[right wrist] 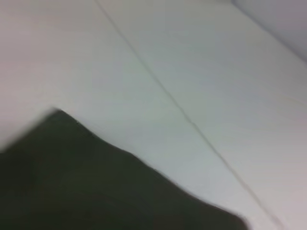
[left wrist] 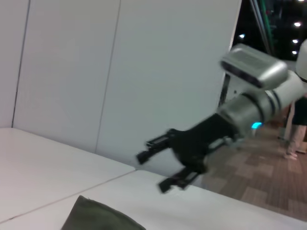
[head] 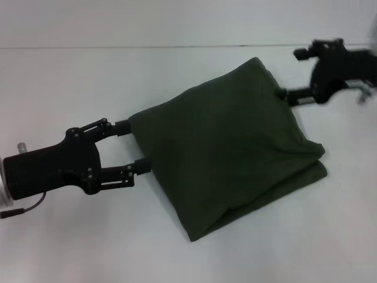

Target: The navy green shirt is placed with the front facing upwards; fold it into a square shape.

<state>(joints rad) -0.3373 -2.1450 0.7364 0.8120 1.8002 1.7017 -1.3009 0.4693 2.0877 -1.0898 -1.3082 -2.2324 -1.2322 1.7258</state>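
The shirt (head: 227,144) lies near the middle of the white worktop (head: 70,76), folded into a rough, tilted square with its plain dark green side up; no lettering shows. Stacked layers are visible along its edge on the robot's right, and one corner points toward the robot. The left gripper (head: 131,147) sits at the shirt's left edge, low over the worktop, jaws spread, with both fingertips touching or just at the cloth edge; whether they pinch any fabric cannot be told. The right gripper (head: 283,93) is at the shirt's far right corner, its tip in the air, clear of the cloth, and the state of its jaws cannot be told in the head view. In the left wrist view the right gripper (left wrist: 154,170) hangs above the worktop with jaws spread, a corner of the shirt (left wrist: 98,218) nearby. The right wrist view shows only dark cloth (right wrist: 86,191) on the pale worktop (right wrist: 192,72).
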